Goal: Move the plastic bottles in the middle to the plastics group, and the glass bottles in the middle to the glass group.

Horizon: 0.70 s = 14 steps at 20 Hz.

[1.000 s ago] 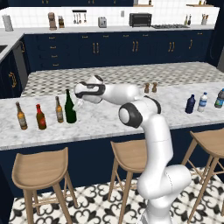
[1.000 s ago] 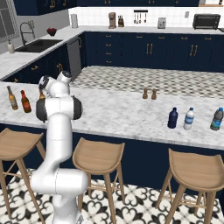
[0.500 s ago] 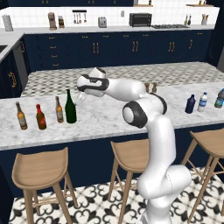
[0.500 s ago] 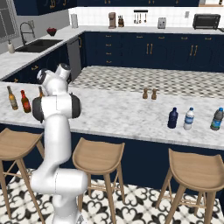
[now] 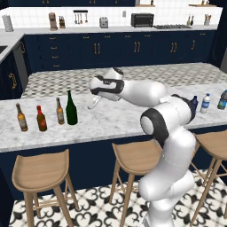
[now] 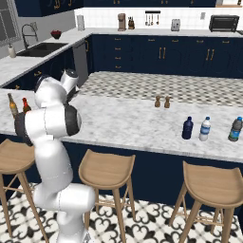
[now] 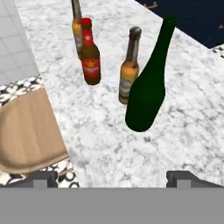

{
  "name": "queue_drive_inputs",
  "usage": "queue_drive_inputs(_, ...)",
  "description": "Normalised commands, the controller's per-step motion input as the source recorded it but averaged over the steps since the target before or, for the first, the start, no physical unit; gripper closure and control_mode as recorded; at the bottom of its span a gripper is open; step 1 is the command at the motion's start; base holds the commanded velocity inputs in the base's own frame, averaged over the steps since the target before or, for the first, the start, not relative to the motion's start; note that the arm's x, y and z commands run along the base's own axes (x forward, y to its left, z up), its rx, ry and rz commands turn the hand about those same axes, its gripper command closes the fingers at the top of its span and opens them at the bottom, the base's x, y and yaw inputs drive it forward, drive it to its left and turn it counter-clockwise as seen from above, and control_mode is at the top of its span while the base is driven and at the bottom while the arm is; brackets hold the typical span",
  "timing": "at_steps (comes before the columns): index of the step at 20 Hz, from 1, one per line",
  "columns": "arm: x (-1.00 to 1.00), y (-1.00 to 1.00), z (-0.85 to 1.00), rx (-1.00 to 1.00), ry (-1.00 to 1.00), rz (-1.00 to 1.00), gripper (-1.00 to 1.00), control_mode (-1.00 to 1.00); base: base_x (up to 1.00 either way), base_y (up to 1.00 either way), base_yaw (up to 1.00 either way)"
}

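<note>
Jaws spread wide, nothing between; gripper (image 7: 112, 177) hung over marble counter (image 5: 119, 119). Green wine bottle (image 7: 148, 83) just ahead of jaws, amber beer bottle (image 7: 129, 65) beside it, red-topped bottle (image 7: 89, 52) and second beer bottle (image 7: 77, 26) further out. Looks like glass all grouped already. Navy bottle (image 6: 188, 128) way off by water bottle (image 6: 205, 128) and teal one (image 6: 235, 129). Stools (image 5: 42, 170) below, dark cabinets behind.

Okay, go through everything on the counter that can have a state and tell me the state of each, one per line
Gripper: open, empty, hanging above the counter right of the green bottle.
Green wine bottle: upright, beside the amber bottles.
Red-topped bottle: upright between the two amber bottles.
Amber beer bottles: both upright.
Navy bottle: upright beside the water bottle.
Water bottle: upright, capped.
Teal bottle: upright.
</note>
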Motion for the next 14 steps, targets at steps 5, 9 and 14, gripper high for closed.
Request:
queue_drive_inputs(5,-0.99,-0.50,0.38,0.00,0.00,-0.19,-1.00,-1.00,0.00,0.00,0.00)
queue_drive_inputs(9,-0.85,-0.36,0.66,0.00,0.00,-0.15,-1.00,-1.00,0.00,0.00,0.00)
queue_drive_inputs(14,-0.67,-0.13,0.95,0.00,0.00,-0.08,-1.00,-1.00,0.00,0.00,0.00)
